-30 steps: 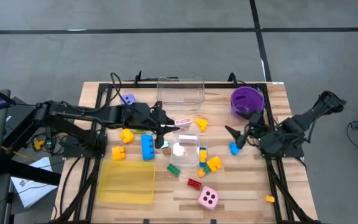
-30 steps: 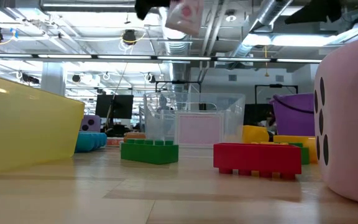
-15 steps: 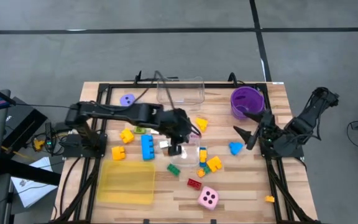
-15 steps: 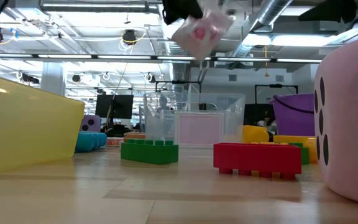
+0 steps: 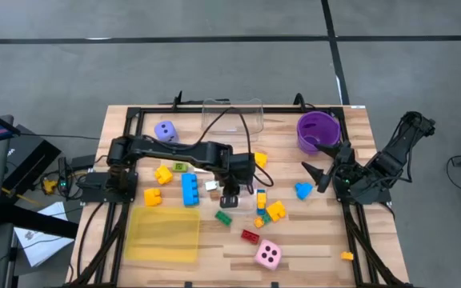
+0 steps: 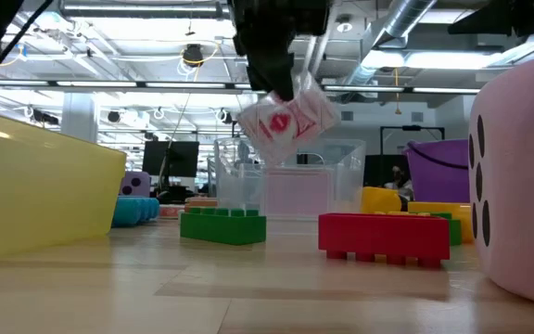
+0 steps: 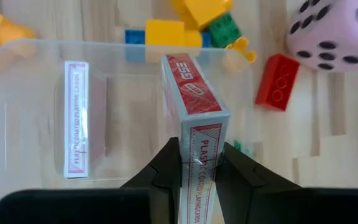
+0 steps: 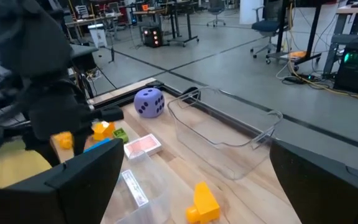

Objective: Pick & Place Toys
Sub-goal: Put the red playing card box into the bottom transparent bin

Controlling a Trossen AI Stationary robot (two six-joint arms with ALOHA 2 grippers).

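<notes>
Left gripper [image 7: 197, 163] mid-tabletop, fingers clamped on a red card pack [image 7: 194, 106], held in the air over a clear box [image 7: 17, 74] where another card pack [image 7: 76, 118] lies; right gripper [image 5: 314, 174] near the right edge, fingers spread wide, empty.

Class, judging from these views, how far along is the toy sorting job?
Done: one card pack lies in the small clear box. In hand: the left gripper holds a red card pack above it. Left: bricks, pink die and purple die on the table.
</notes>
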